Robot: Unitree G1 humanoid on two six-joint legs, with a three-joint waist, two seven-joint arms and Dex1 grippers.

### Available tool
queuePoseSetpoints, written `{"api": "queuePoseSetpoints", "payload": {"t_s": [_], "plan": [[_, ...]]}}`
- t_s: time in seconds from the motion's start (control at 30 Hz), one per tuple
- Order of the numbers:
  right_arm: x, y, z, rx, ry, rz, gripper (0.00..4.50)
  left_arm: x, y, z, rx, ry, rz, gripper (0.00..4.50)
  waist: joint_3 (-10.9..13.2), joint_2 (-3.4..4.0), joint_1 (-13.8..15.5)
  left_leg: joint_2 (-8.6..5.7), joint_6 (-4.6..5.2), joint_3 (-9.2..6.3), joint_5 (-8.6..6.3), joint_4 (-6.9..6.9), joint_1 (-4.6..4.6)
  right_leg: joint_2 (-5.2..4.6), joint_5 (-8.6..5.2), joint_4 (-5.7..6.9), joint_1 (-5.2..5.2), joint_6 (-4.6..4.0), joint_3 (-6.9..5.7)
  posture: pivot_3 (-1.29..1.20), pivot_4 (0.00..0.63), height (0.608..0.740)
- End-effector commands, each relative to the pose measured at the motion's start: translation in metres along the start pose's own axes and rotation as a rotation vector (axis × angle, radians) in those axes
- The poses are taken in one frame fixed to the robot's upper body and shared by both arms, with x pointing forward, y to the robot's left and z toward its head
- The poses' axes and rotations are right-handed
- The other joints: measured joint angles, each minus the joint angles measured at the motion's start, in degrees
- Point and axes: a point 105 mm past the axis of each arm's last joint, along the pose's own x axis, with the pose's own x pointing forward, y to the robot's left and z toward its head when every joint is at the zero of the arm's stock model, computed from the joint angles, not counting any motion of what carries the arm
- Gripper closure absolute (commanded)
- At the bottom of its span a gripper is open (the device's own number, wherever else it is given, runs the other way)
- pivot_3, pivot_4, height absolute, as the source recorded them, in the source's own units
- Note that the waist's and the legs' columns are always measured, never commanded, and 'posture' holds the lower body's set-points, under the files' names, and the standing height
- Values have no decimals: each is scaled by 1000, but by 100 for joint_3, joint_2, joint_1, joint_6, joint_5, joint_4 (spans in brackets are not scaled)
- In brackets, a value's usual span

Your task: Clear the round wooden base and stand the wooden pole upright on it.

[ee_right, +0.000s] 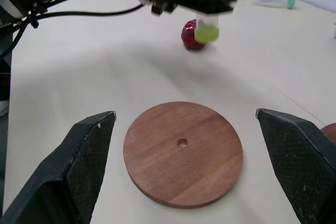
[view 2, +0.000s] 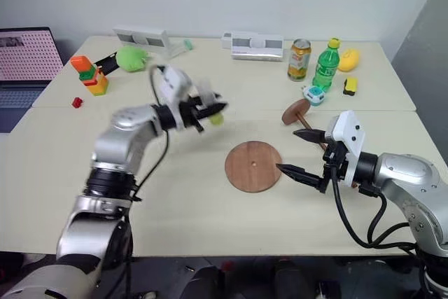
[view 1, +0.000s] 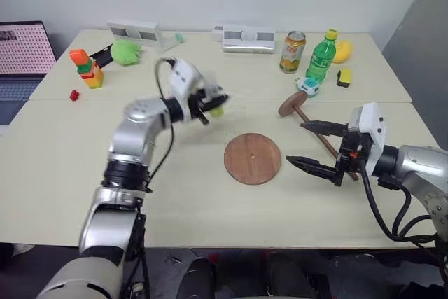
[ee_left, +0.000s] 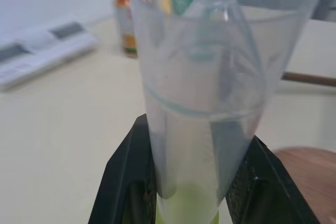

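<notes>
Left gripper (view 2: pixel 213 110) jaws clenched on clear plastic tube (ee_left: pixel 202 93), above the table (view 1: pixel 175 187). Round wooden base (view 1: pixel 253 158) bare. Wooden pole (view 1: pixel 308 118) lying beyond the right gripper (view 1: pixel 313 146), jaws released.

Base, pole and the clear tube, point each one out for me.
base (view 1: pixel 253 158), left eye view, bare wood beside its centre hole
pole (view 1: pixel 323 142), left eye view, mid-rod
clear tube (ee_left: pixel 202 103), left wrist view, its clear wall
</notes>
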Motion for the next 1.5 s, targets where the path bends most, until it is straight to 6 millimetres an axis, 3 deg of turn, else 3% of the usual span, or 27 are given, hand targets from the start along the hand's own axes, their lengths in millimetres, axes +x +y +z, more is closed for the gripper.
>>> {"api": "queuePoseSetpoints", "payload": {"t_s": [0.03, 0.13, 0.3, 0.83, 0.9, 1.0, 1.33, 1.5], "plan": [[4, 0, 8, -35, -38, -4, 0, -16, 58, 8, 38, 37, 314, 3287, 0, 0, -1, 0, 0, -2, 0, 0, -1, 0, 0, 0, 0, 0, -2, 0, 150, 740], [8, -1, 10, -34, -47, 2, 0, -26, 93, -9, -16, 115, 552, 3287, 0, 0, -1, -2, 1, -4, 0, 1, -1, -1, 0, 0, 0, 0, -5, 0, 150, 740], [11, -3, 12, -37, -56, 8, 0, -31, 111, -33, -78, 190, 700, 3287, -1, -3, -8, -5, -4, -16, 2, 4, -11, -4, 0, 0, -3, 2, -20, 0, 150, 740], [9, -1, 14, -36, -53, -5, 0, -37, 107, -85, -233, 288, 769, 3287, -1, -3, -39, -10, -26, -48, 15, 5, -32, -8, 0, 3, -12, 1, -56, 0, 150, 740], [8, -1, 14, -35, -52, -3, 0, -39, 106, -90, -257, 287, 779, 2585, -1, -3, -39, -10, -27, -48, 16, 5, -32, -8, 0, 4, -12, 1, -56, 0, 150, 740], [8, 0, 14, -35, -52, 0, 0, -41, 104, -96, -312, 275, 771, 1982, -1, -3, -39, -10, -28, -48, 16, 5, -31, -8, 0, 4, -12, 1, -55, 0, 150, 740], [11, 1, 14, -32, -57, 7, 0, -49, 99, -106, -256, 328, 724, 86, -1, -3, -40, -10, -30, -50, 17, 6, -32, -9, 0, 5, -12, 1, -57, 0, 150, 740], [13, 1, 14, -32, -60, 10, 0, -46, 92, -106, -243, 347, 679, 13, -2, -3, -40, -10, -31, -50, 18, 6, -31, -8, 0, 6, -12, 1, -57, 0, 150, 740]]}}
